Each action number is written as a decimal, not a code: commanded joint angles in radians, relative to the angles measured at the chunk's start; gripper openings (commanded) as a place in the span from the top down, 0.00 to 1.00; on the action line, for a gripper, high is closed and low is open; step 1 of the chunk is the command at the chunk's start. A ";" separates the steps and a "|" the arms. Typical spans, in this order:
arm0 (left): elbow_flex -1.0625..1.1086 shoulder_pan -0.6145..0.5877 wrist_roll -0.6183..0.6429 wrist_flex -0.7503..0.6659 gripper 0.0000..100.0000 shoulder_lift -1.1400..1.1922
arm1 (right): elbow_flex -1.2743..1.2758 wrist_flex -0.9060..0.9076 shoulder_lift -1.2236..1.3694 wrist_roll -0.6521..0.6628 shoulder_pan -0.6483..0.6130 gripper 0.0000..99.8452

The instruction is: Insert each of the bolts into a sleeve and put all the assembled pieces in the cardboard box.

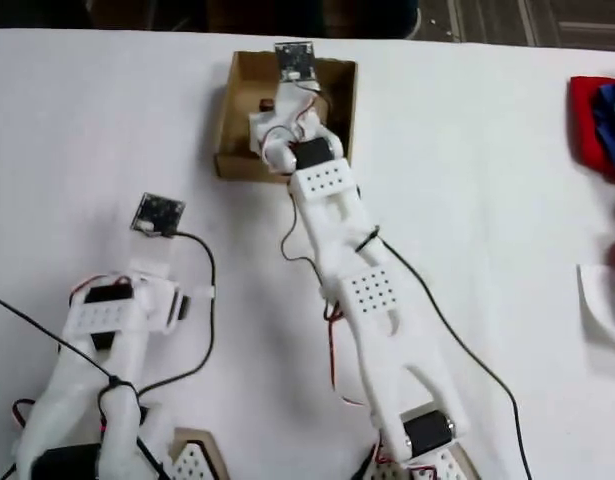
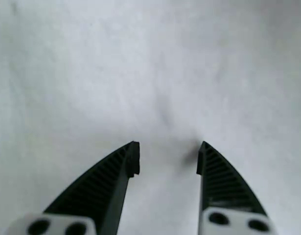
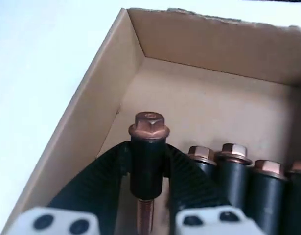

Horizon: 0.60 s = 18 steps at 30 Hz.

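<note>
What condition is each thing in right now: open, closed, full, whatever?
Cardboard box: open-topped, partly filled.
Left gripper: fingers open, holding nothing.
Right gripper: fingers shut on sleeved bolt, above the box.
Other sleeved bolts: assembled, side by side in box.

A red and blue bundle (image 1: 597,125) lies on the white table (image 1: 467,180).

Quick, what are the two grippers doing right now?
Left gripper: open, empty.
Right gripper: closed on a sleeved bolt, over the cardboard box.

An assembled piece (image 3: 147,159) stands beside several others (image 3: 234,171) in the cardboard box (image 3: 86,122).
</note>
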 commanded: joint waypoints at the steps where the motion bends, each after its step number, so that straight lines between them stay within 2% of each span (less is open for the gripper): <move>1: -0.036 -0.006 0.009 0.000 0.79 0.002 | 0.002 -0.024 -0.018 -0.012 -0.007 0.98; 5: -0.036 -0.006 0.009 0.000 0.79 0.002 | 0.018 -0.030 -0.018 -0.092 -0.007 0.98; 18: -0.036 -0.003 0.009 0.003 0.79 0.002 | 0.038 -0.028 -0.015 -0.097 -0.007 0.98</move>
